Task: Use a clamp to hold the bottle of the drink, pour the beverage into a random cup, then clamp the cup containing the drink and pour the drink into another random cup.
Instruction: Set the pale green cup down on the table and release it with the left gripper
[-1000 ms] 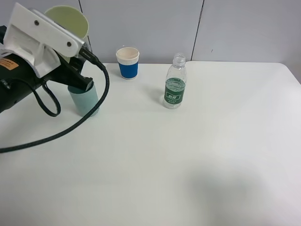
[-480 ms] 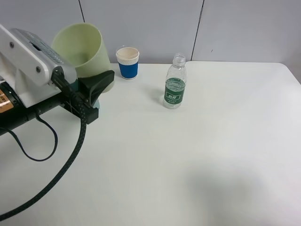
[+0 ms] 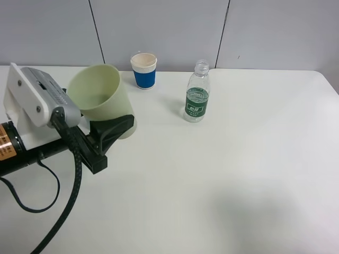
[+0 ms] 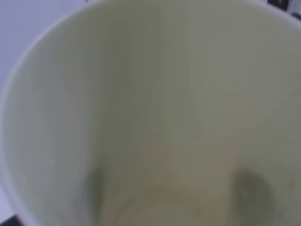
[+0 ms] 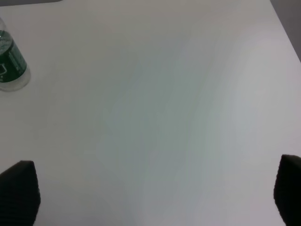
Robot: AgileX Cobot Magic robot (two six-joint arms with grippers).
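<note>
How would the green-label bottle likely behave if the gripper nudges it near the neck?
The bottle stands upright, tall and narrow on a small base, so a high push would probably tip it. It looks uncapped, so tipping could spill any remaining liquid. Thin clear plastic probably flexes under a squeeze, and it seems light.

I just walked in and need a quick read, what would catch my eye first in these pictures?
The left gripper stands out at the table's left side, holding a pale yellow-green tumbler tilted, its open mouth filling the left wrist view. Behind, near the wall, stand a blue-and-white paper cup and, to its right, an uncapped green-labelled bottle.
</note>
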